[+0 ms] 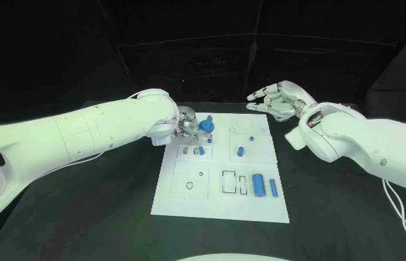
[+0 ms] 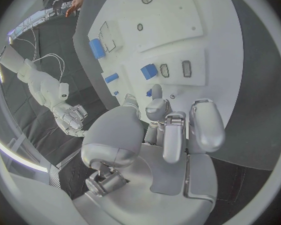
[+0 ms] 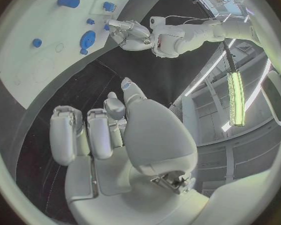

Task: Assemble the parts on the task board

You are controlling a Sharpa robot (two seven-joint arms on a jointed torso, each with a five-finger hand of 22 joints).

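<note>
The white task board (image 1: 220, 167) lies in the middle of the black table. My left hand (image 1: 188, 129) hovers at its far left corner with its fingers curled in. Its fingertips (image 2: 157, 93) are above the board, near a small blue part (image 1: 207, 125). I see a larger round blue part plainly beside the hand, but only a sliver of blue between thumb and finger, so a grip is unclear. My right hand (image 1: 277, 101) floats off the far right corner, fingers apart and empty. A blue peg (image 1: 240, 151), a blue block (image 1: 200, 151) and two blue cylinders (image 1: 258, 185) lie on the board.
Several empty slots and outlines mark the board's near half (image 1: 190, 182). Black table surrounds the board, with open room in front of it and to both sides. My left arm (image 1: 93, 132) crosses the table's left side and my right arm (image 1: 355, 141) its right.
</note>
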